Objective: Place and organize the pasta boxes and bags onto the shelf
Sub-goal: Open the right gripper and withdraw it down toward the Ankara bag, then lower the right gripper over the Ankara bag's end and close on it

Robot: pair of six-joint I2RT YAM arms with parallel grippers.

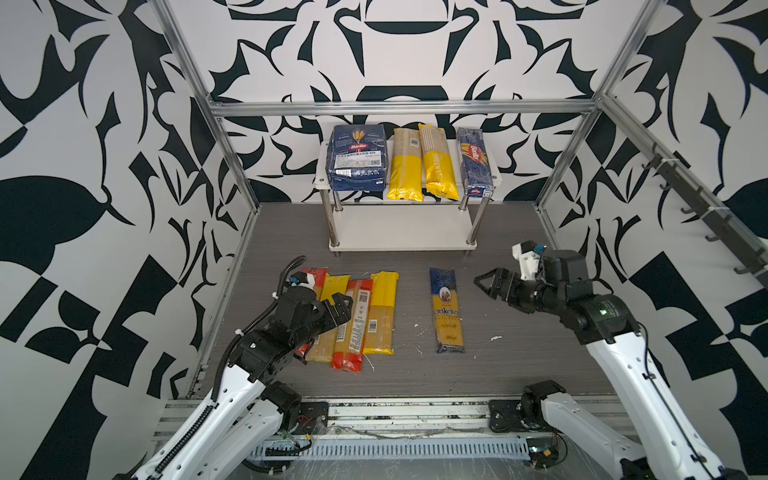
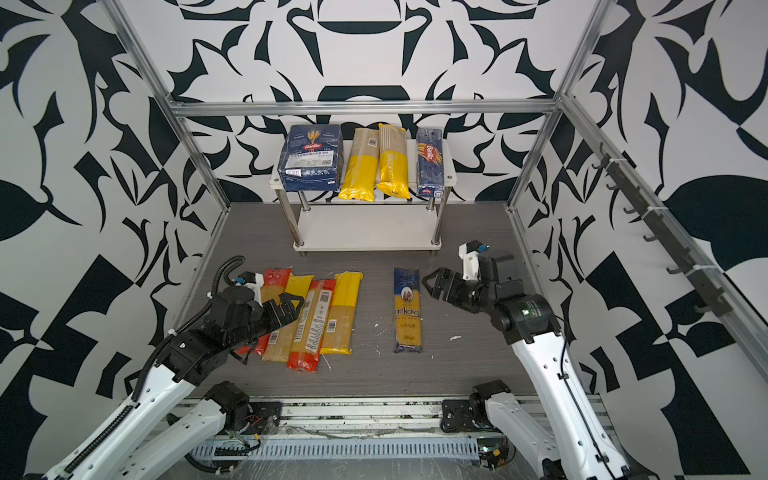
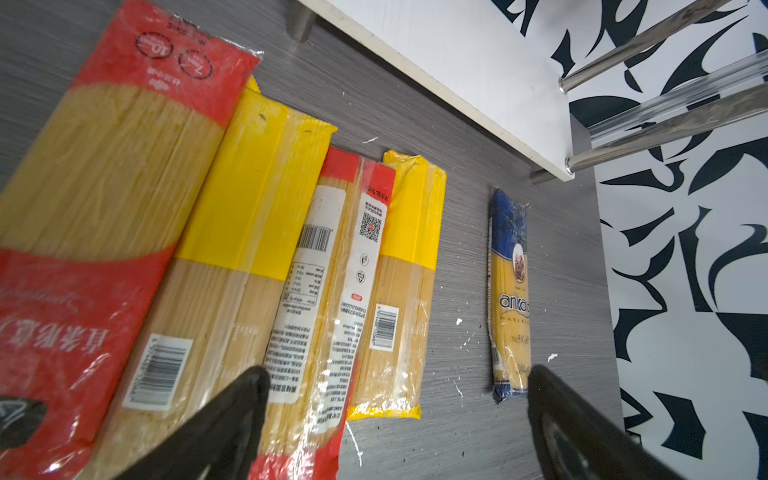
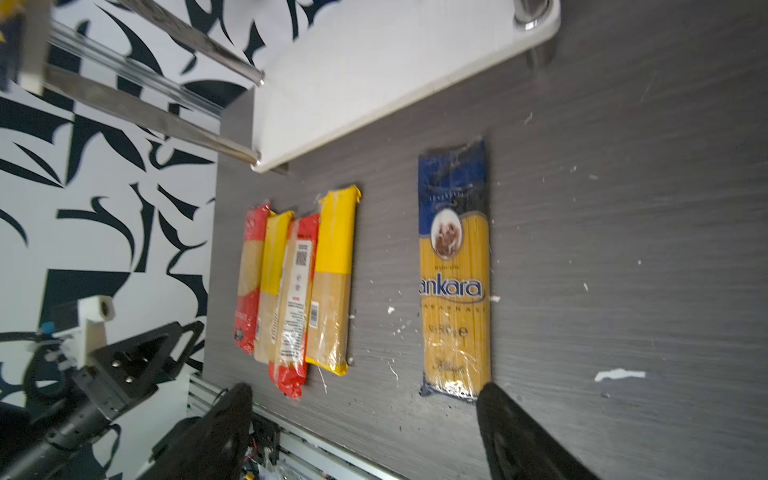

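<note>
Five bags are down on the grey table (image 1: 498, 374). Four of them lie side by side in a bunch (image 1: 357, 324), red, yellow, red, yellow. The blue-topped ankara bag (image 1: 446, 311) lies on its own, well apart to their right in both top views. Over on the shelf (image 1: 481, 220), the top board (image 1: 323, 181) already has the wide Barilla pack (image 1: 357, 160), two yellow bags (image 1: 405, 170) and the narrow Barilla box (image 1: 473, 166) lined up. The lower board (image 1: 399, 228) is bare.

Handling-wise, I'd guess these bags are light and fairly stiff lengthwise thanks to the dry strands. The film looks slick though, and spaghetti snaps if it gets bent. Best bet imo is pinching across the narrow width around the middle so neither end droops. The bunched ones overlap a bit, so the lone ankara looks like the easier grab.

Left gripper (image 1: 343, 307) hangs over the bunch, jaws spread wide, nothing between them. Neither fingertip brushes the plastic. Right gripper (image 1: 482, 283) sits near the ankara bag's shelf-side end, jaws also well apart and empty.
</note>
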